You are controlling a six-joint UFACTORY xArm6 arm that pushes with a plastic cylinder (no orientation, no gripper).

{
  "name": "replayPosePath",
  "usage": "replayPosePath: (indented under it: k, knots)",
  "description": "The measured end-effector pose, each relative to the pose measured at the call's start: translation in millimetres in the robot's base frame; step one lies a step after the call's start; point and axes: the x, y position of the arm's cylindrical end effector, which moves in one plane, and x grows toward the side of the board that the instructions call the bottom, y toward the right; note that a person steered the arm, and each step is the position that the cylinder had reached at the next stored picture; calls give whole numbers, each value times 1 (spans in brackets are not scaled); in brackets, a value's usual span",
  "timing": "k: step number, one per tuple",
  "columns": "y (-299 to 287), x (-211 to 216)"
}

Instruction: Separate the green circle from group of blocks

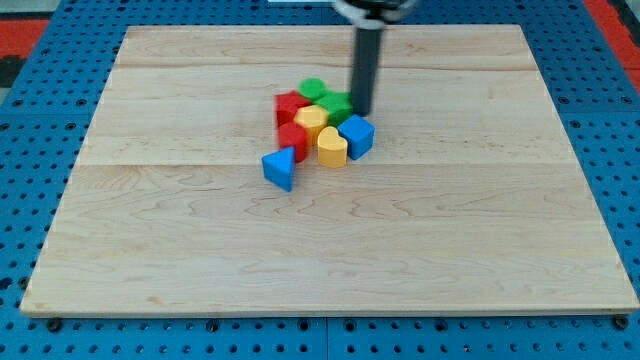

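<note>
The green circle [312, 89] sits at the top of a tight cluster of blocks near the board's middle. Below and right of it lies a second green block [336, 104], its shape unclear. Two red blocks [290, 105] [292, 138] form the cluster's left side. A yellow block [311, 122] sits in the centre and a yellow heart-like block [332, 147] below it. A blue cube [357, 135] is at the right, and a blue triangle [280, 168] lies slightly apart at the lower left. My tip [361, 112] stands at the cluster's right edge, next to the second green block and just above the blue cube.
The wooden board [480, 220] lies on a blue perforated table [620, 150]. The dark rod [365, 60] rises from the tip to the view's top.
</note>
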Motion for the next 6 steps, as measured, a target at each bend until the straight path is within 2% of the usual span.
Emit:
replayPosePath:
  k: [2,3,4,6]
  knots:
    - [-23,9]
    - [-47,-21]
    - [-47,-60]
    - [-81,-46]
